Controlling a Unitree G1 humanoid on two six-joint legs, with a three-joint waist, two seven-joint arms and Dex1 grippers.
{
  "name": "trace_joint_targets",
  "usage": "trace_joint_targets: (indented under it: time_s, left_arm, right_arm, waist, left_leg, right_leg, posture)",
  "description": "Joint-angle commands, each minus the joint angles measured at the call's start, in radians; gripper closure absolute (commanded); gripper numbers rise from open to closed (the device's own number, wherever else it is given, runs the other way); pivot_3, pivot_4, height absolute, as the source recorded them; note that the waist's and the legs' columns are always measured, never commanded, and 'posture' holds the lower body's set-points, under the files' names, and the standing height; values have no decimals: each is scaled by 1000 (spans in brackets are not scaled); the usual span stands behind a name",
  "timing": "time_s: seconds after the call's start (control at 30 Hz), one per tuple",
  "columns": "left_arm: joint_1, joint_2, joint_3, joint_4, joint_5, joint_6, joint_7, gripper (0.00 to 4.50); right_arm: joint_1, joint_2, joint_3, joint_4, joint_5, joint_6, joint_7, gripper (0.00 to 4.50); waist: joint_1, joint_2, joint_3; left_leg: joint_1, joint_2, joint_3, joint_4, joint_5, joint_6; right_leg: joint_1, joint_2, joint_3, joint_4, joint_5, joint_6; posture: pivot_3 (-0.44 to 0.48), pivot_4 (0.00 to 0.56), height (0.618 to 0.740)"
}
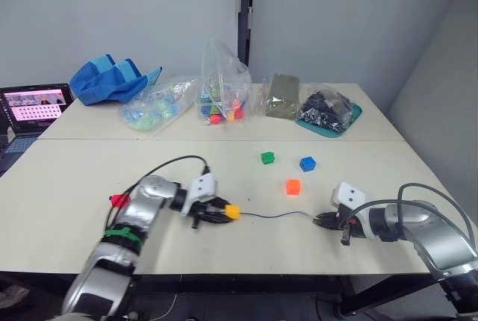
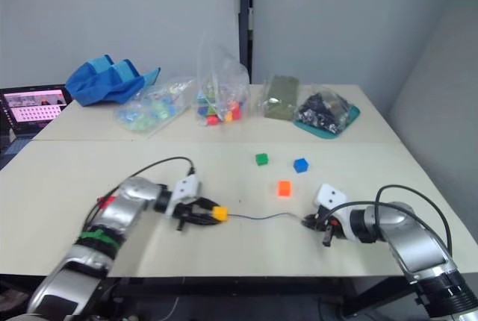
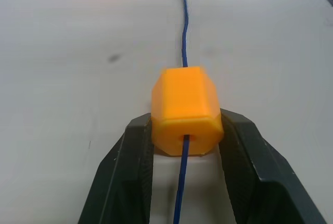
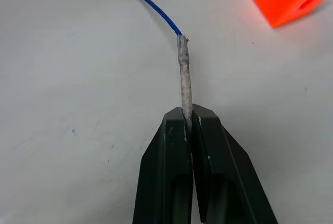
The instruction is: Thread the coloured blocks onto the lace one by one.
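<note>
Left gripper [image 1: 224,211]: closed on the yellow block [image 1: 232,211], near the front edge of the table [image 1: 67,179]; in the left wrist view the two black fingers [image 3: 130,172] press the block's opposite sides.
Yellow block: threaded; the lace [image 3: 183,36] enters its hole on the wrist side and comes out the far face, running on across the tabletop.
Lace: thin dark blue cord lying on the table between the two grippers, sagging in a slight curve from the yellow block to the right gripper [image 1: 317,219].
Right gripper: fingers pinched together on the pale stiff tip [image 4: 184,78] of the lace; most of the tip sticks out beyond the fingertips, and the blue cord continues from it.
Orange block [image 1: 293,187]: loose on the table, beyond the lace, nearer the right gripper than the left.
Green block [image 1: 267,157]: loose, farther back, towards the table's middle.
Blue block [image 1: 307,163]: loose, just right of the green one.
Red block [image 1: 119,201]: beside the left forearm, partly hidden by it.
</note>
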Motion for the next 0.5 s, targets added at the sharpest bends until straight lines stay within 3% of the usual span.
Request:
trace_joint_targets:
  time_s: [0.03,0.17,0.3,0.43,0.5]
  left_arm:
    - [51,155,54,52,31,-31,2,3207]
    - [61,261,76,132,39,-78,3,3207]
    - [6,377,56,335,112,-182,16,3207]
    - [-59,389,65,397,87,-154,-44,3207]
    - [-95,386,85,411,61,-110,-84,2182]
  right_arm:
    - [-20,1,-1,-6,-8,-26,13,4500]
    - [-31,8,13,-10,-14,-30,23,4500]
    - [-66,25,37,-11,-17,-32,42,4500]
    - [-112,50,75,0,-34,-41,59,4500]
    - [-131,62,95,1,-42,-42,67,4500]
  waist:
    - [-12,0,0]
    - [-20,0,0]
    - [-20,0,0]
    - [-17,0,0]
    - [-13,0,0]
  left_leg:
    - [1,0,0,-1,0,0]
    - [5,0,0,-3,0,0]
    - [5,1,1,-3,0,0]
    - [5,1,1,-4,0,0]
    - [4,1,1,-4,0,0]
  right_leg:
    - [0,0,0,1,0,-1]
    - [1,0,1,2,-1,-2]
    - [1,1,1,2,-1,-1]
    - [0,1,2,3,-2,-2]
    - [0,1,1,3,-2,-2]
  posture:
    - [0,150,740]
    - [0,150,740]
    - [0,150,740]
    - [0,150,740]
    - [0,150,740]
